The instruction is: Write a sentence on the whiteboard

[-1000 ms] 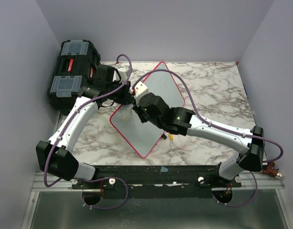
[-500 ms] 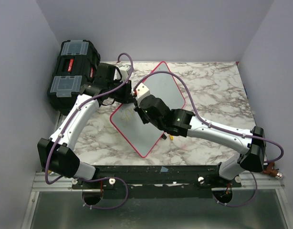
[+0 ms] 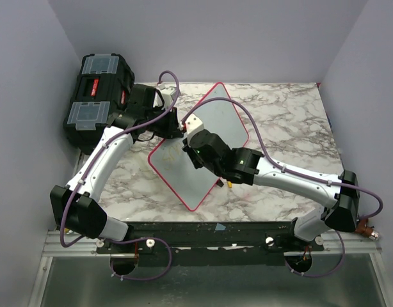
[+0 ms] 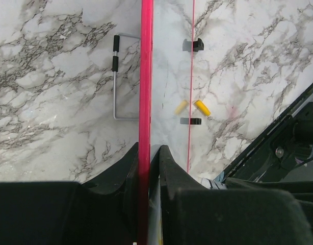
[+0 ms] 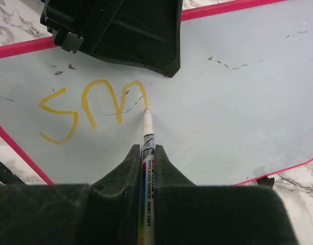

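The whiteboard (image 3: 222,125) with its pink-red frame lies tilted on the marble table; it also shows in the right wrist view (image 5: 238,102) and edge-on in the left wrist view (image 4: 145,76). My left gripper (image 4: 148,153) is shut on its frame edge at the board's far-left side (image 3: 174,125). My right gripper (image 5: 147,153) is shut on a white marker (image 5: 147,132), its tip touching the board at the end of yellow letters "Sm" (image 5: 90,107). In the top view the right gripper (image 3: 191,142) hovers over the board's left part, beside the letters.
A black toolbox (image 3: 97,96) stands at the back left. A yellow marker cap (image 3: 229,183) lies by the board's near edge; black clips (image 4: 197,45) sit on the frame. A metal wire stand (image 4: 118,76) lies on the table. Walls enclose the table.
My right gripper has shifted slightly toward the front right along the board with the marker. The left arm has moved only slightly and keeps hold of the frame.
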You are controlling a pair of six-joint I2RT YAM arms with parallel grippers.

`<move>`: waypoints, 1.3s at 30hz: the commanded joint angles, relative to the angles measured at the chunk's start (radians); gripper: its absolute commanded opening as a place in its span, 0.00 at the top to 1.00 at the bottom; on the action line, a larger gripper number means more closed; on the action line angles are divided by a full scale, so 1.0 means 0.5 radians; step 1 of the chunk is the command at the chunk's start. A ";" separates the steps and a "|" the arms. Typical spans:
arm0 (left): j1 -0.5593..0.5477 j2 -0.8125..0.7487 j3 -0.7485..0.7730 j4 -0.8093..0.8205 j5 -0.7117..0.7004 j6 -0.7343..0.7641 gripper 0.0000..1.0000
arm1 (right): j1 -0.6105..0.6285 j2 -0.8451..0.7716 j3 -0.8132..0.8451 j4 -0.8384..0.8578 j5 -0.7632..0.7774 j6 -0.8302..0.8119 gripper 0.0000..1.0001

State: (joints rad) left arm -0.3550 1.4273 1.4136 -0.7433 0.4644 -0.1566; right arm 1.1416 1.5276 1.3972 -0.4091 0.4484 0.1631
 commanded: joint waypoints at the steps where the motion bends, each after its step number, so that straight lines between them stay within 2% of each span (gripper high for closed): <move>1: -0.025 0.005 0.058 -0.035 -0.228 0.215 1.00 | -0.007 -0.065 -0.022 -0.064 -0.027 0.052 1.00; 10: -0.026 0.022 0.085 -0.040 -0.234 0.252 1.00 | -0.019 -0.222 -0.009 -0.078 -0.032 0.140 0.99; 18: -0.026 0.014 0.096 -0.044 -0.230 0.255 1.00 | -0.160 -0.318 -0.086 -0.123 -0.105 0.195 0.99; 27: -0.026 -0.005 0.074 -0.047 -0.209 0.249 1.00 | -0.416 -0.422 -0.152 -0.099 -0.430 0.263 0.99; 39: -0.028 0.003 0.121 -0.065 -0.191 0.249 1.00 | -0.437 -0.339 -0.085 -0.027 -0.602 0.269 0.99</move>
State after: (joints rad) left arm -0.3691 1.4273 1.4395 -0.7673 0.4622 -0.1444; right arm 0.9215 1.3373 1.3338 -0.4530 0.1917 0.2886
